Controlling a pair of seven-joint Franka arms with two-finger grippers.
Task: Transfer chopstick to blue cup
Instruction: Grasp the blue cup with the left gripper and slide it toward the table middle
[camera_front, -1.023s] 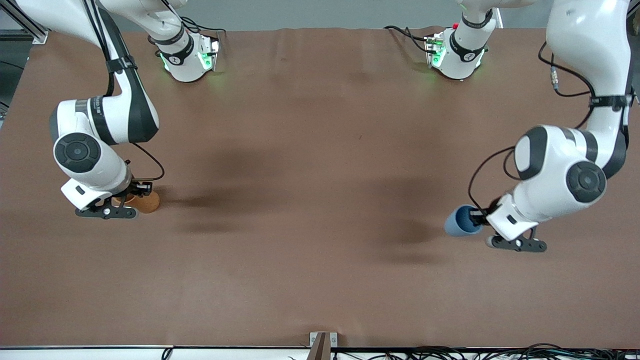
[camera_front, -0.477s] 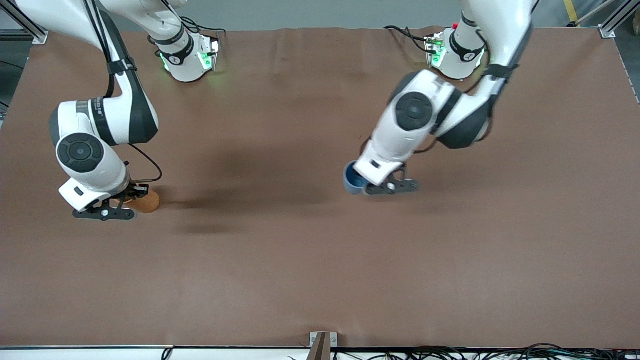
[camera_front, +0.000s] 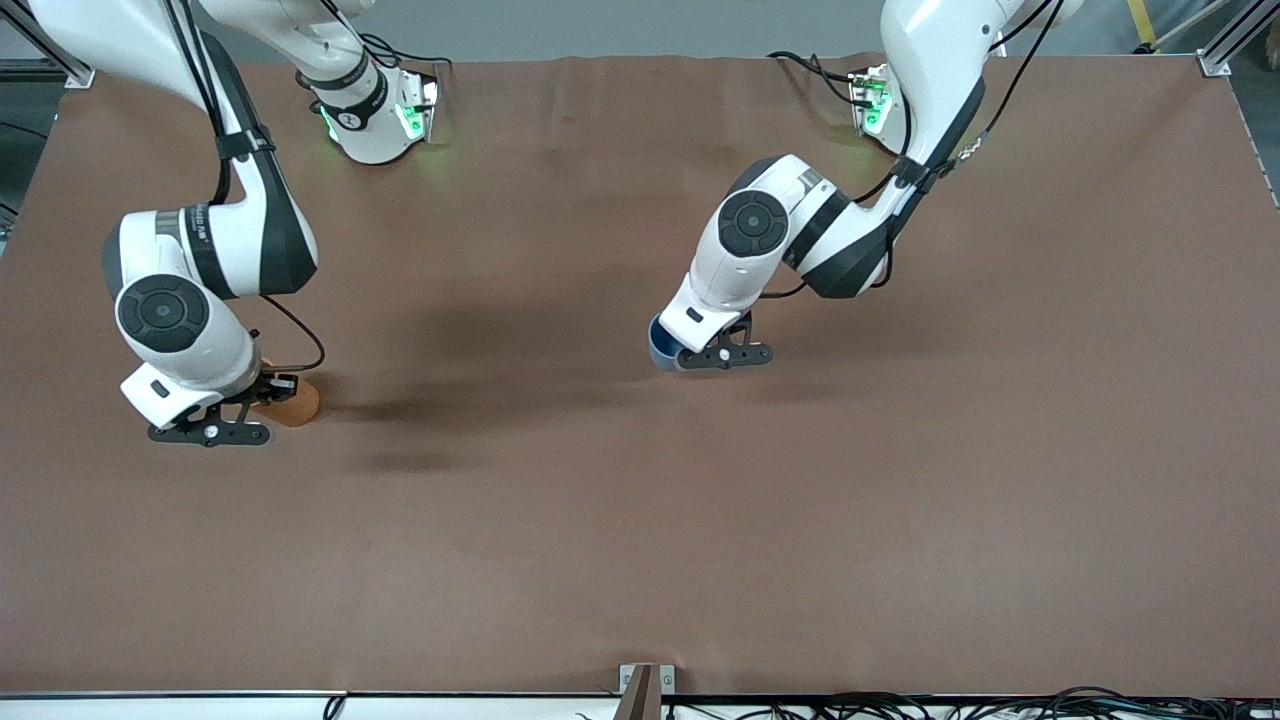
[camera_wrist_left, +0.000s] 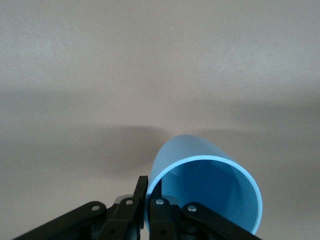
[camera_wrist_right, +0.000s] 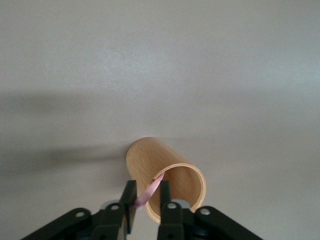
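Spreading under both my arms is the brown table (camera_front: 620, 520), a matte cloth-like surface with faint creases and soft shadows. My left arm comes from its base and bends down over the middle of the table; my right arm hangs over its own end of the table.

My left gripper (camera_wrist_left: 146, 210) has its jaws pressed together on the wall of the blue cup (camera_wrist_left: 210, 192), one finger inside the rim, one outside. That cup is smooth, matte, slightly tapered, with a thin round rim, and it tilts in my grip over the middle of the table (camera_front: 662, 350).

My right gripper (camera_wrist_right: 147, 202) stands at the mouth of the orange-brown cup (camera_wrist_right: 165, 177), a plain wood-coloured cylinder with a thin wall, standing toward the right arm's end of the table (camera_front: 295, 400). Its jaws stand narrowly apart with the chopstick (camera_wrist_right: 149, 191) between them; whether the pads press on it I cannot tell. That chopstick is a thin pink stick, leaning out over the cylinder's rim, its lower part inside.
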